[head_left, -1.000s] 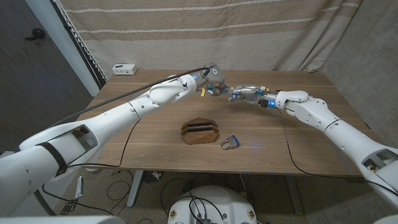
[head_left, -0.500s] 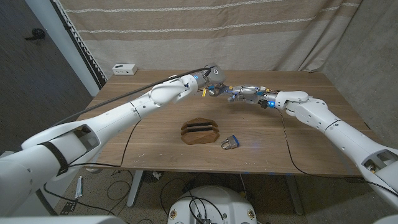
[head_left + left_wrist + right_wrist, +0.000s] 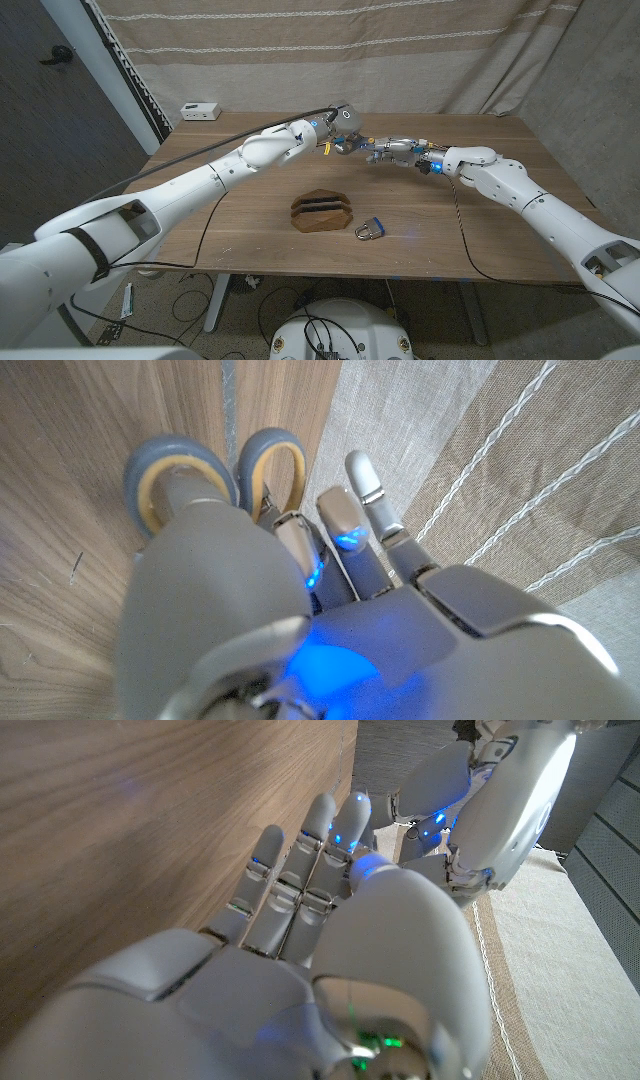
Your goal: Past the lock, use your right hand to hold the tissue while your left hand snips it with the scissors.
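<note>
Two hands are meeting out beyond the lock (image 3: 369,230), near the far side of the table (image 3: 500,230), and over the last second almost nothing is shifting between them. The left hand (image 3: 343,138) is holding the scissors (image 3: 215,475); from its wrist camera I can see the grey-and-yellow handle loops sitting around the thumb and a finger, over the wood, with the blades hidden behind the palm. The right hand (image 3: 392,150) is hovering right beside it, fingers stretched out and held together toward the left hand. Whether it is grasping anything I cannot tell: its own wrist view is showing the palm side of the fingers, the thumb against them, and no tissue. I am not making out the tissue anywhere; if it is there, it is tucked in the small gap where the two hands are meeting. The wooden block (image 3: 322,211) is sitting near the lock, well apart from the action. To me the stillness is suggesting the hands are lining up for the snip, not cutting yet.
</note>
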Tool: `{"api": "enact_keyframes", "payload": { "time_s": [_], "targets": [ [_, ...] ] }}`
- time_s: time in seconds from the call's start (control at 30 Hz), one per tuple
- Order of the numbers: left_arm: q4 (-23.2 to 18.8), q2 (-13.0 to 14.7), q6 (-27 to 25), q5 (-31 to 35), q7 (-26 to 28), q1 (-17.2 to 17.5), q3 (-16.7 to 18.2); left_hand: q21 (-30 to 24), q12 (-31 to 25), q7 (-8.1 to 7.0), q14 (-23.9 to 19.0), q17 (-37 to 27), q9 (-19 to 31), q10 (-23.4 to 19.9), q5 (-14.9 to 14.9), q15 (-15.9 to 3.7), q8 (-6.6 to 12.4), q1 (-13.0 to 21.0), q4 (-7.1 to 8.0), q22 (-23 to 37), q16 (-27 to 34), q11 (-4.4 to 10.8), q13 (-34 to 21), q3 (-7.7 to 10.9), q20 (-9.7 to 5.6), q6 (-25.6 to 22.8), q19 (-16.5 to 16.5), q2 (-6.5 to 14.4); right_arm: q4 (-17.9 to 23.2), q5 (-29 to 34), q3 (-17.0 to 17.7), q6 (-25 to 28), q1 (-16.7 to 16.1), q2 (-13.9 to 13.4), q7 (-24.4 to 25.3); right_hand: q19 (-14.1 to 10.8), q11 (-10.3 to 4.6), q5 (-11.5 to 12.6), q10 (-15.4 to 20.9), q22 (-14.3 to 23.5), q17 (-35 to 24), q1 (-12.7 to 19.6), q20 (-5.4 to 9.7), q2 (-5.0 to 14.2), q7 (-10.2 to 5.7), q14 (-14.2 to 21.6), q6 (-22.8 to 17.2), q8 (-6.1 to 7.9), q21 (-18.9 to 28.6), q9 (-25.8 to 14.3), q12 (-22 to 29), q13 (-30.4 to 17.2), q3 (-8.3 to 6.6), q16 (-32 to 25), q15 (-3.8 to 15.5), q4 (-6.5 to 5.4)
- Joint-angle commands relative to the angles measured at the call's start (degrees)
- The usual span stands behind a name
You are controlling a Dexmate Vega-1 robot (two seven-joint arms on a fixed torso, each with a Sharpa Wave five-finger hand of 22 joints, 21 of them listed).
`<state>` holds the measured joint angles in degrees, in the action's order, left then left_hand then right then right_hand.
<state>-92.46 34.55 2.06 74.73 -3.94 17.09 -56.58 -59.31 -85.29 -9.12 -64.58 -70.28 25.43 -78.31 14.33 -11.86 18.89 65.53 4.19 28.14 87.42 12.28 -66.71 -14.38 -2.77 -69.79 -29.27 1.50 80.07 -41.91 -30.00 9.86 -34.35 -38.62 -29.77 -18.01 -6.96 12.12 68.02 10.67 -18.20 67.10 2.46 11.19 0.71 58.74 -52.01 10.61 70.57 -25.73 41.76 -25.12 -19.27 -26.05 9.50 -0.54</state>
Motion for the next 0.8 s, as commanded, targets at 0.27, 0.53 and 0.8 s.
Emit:
{"api": "enact_keyframes", "payload": {
  "time_s": [0.27,0.53,0.8],
  "targets": [
    [-0.65,0.32,-1.04,-2.64,1.21,1.48,1.17,0.92,1.62,-0.39,-0.02,-0.10,8.88,-0.28,-0.36,0.02,11.71,5.37,0.80,0.78,-0.43,-0.15,0.78,0.09,-8.76,3.54,-0.69,6.07,-0.09,0.02,-0.04,-0.20,-0.08,0.13,0.09,0.45,-0.53,0.47,-0.24,-0.10,-0.28,-0.37,7.20,0.40,1.11,0.29,-1.65,0.31,0.65,-0.13,0.20,-0.23,-0.16,0.22,4.04,-0.08],
    [-1.09,0.30,-1.58,-4.10,1.14,2.28,1.86,1.21,1.78,-0.22,-0.28,-0.10,13.64,-0.36,-0.54,0.02,15.14,5.37,1.03,1.55,-0.60,-0.15,0.17,0.22,-8.82,4.84,-0.76,6.06,-0.12,0.03,-0.10,-0.17,-0.02,0.17,-0.01,0.52,-0.47,0.46,-0.16,-0.13,-0.27,-0.42,7.22,0.37,1.10,0.28,-1.72,0.34,0.90,-0.06,0.14,-0.09,-0.16,0.28,4.05,-0.05],
    [-2.16,0.65,-2.89,-4.08,1.63,3.28,2.41,1.12,1.60,0.02,-0.36,-0.09,15.44,-0.73,-0.73,0.02,16.50,5.29,1.13,1.96,-0.68,-0.15,-0.29,0.23,-8.80,5.22,-0.77,5.98,-0.66,-0.05,-0.26,-0.06,0.37,0.46,-0.46,0.65,-0.50,0.45,-0.05,-0.16,-0.28,-0.49,7.26,0.36,1.14,0.25,-1.61,0.29,1.12,0.00,0.08,0.07,-0.14,0.34,4.05,-0.03]
  ]
}}
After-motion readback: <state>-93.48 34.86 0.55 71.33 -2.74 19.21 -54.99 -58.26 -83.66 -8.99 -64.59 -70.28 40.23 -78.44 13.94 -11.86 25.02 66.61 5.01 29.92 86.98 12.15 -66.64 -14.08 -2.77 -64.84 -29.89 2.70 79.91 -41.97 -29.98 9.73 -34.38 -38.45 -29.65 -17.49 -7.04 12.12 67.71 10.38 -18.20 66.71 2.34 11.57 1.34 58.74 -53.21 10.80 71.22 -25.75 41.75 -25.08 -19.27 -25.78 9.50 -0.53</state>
